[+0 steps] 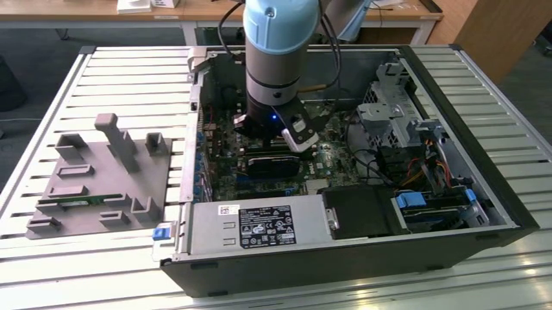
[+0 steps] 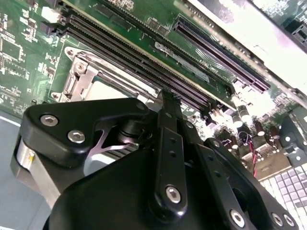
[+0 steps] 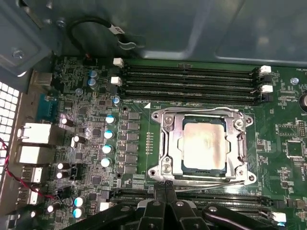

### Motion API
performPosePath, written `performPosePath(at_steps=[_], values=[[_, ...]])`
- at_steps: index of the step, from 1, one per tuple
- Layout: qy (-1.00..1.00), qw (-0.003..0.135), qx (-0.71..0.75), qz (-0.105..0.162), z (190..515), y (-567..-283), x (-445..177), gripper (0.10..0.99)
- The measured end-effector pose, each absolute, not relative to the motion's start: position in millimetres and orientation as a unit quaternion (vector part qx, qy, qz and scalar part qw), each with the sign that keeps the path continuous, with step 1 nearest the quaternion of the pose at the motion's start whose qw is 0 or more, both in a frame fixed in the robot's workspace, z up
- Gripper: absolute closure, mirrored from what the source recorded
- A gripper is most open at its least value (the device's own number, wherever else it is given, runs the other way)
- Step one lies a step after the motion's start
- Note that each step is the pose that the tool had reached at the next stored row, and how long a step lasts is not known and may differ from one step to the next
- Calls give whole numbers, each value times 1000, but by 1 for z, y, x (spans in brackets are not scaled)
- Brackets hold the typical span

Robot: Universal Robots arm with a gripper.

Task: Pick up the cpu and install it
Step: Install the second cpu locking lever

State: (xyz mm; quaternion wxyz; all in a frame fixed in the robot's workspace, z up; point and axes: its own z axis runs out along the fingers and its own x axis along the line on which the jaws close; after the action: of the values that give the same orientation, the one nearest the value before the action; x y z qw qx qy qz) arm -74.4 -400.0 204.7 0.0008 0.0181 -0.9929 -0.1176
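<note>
one flat silver square cpu sits inside its steel socket frame.

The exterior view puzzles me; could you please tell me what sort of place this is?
Probably a robotics lab bench for computer assembly: an open computer case lies on a slatted metal table, a grey parts fixture beside it, wooden desks behind.
</note>
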Motion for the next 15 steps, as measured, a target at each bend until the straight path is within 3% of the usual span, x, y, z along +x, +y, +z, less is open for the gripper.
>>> performPosePath(at_steps=[15], values=[[-990, 0, 18, -140, 194, -400, -79, 980]])
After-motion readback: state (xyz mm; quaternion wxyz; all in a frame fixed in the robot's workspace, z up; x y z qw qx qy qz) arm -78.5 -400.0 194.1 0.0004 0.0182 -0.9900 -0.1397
